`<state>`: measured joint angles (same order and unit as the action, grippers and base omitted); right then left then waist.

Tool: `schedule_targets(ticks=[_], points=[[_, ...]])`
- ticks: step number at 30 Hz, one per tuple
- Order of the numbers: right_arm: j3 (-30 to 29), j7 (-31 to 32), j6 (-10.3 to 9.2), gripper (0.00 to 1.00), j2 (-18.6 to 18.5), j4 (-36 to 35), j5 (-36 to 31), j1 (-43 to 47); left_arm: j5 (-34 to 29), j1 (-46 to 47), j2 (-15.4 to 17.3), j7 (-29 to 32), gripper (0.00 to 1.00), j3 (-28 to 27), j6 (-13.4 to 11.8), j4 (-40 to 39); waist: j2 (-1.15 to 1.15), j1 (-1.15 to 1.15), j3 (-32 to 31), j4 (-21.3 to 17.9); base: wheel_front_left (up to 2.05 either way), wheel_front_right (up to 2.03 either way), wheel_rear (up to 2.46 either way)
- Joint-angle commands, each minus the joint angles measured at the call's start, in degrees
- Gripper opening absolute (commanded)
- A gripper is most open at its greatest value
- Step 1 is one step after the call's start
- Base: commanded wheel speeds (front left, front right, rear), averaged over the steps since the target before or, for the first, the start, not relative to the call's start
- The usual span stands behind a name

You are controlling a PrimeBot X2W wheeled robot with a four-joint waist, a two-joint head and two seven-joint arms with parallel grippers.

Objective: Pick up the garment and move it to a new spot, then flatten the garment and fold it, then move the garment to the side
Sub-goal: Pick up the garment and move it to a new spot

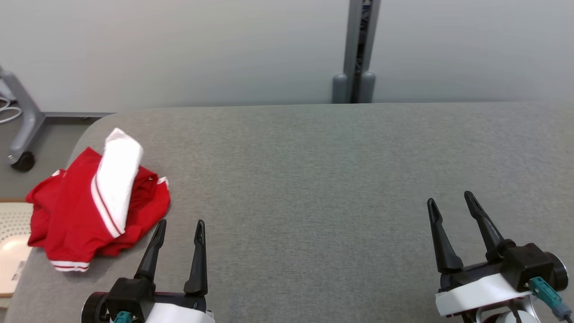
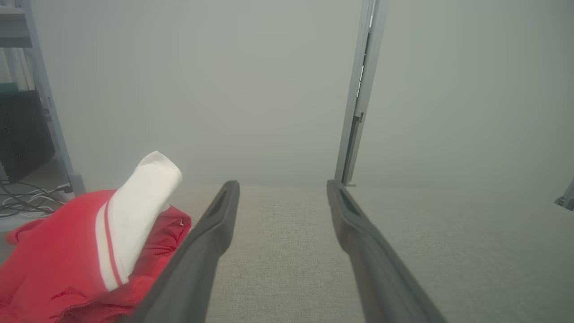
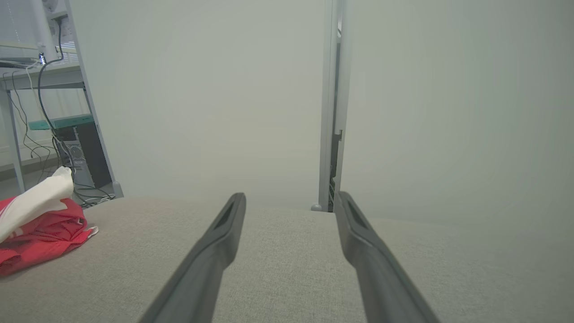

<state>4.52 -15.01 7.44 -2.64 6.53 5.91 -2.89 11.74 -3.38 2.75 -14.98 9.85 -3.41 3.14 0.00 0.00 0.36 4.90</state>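
Observation:
The garment (image 1: pixel 80 211) is a red top with a white, red-striped sleeve, crumpled in a heap at the left end of the grey table (image 1: pixel 314 170). In the left wrist view the garment (image 2: pixel 63 260) lies just left of my fingers. My left gripper (image 1: pixel 179 224) stands open just right of the heap, its left fingertip close to the red cloth, with nothing between the fingers. My right gripper (image 1: pixel 450 201) is open and empty over bare table at the lower right, far from the garment (image 3: pixel 40 224).
A grey wall with a vertical post (image 1: pixel 356 49) runs behind the table. A wheeled stand leg (image 1: pixel 22 121) and a pale perforated surface (image 1: pixel 13 233) sit off the table's left edge. Shelving with cables (image 3: pixel 49 112) stands at the far left.

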Motion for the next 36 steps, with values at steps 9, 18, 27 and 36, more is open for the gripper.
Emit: schedule_targets(ticks=[9, 18, 27, 36], points=[[2.0, -0.3, 0.06, 1.0, -0.4, -0.6, 0.8, 1.3, -0.7, -1.2, 0.2, -0.2, 1.0, -1.0, -0.1, 0.2, 0.0, 0.0, -0.7, 10.1, 0.0, 0.0, 0.0], [4.8, -0.3, 0.05, 1.0, -0.4, -1.2, 2.2, 2.2, -2.1, -2.2, 0.2, -0.2, 1.0, -3.3, 0.7, 0.2, 0.0, 0.0, -2.1, 20.9, 0.0, 0.0, 0.0], [10.6, -0.3, 0.04, 1.0, -0.5, 0.1, 2.6, -1.5, -1.1, -3.8, 0.2, -0.2, 1.0, -7.4, -0.8, -2.4, 0.0, 0.0, -0.6, 24.7, 0.0, 0.0, 0.0], [14.5, -0.3, 0.04, 1.0, -0.5, 3.0, 2.9, -5.9, 0.2, -5.4, 0.2, -0.2, 1.0, -9.3, -3.3, -5.6, 0.0, 0.0, 1.0, 25.8, 0.0, 0.0, 0.0]])
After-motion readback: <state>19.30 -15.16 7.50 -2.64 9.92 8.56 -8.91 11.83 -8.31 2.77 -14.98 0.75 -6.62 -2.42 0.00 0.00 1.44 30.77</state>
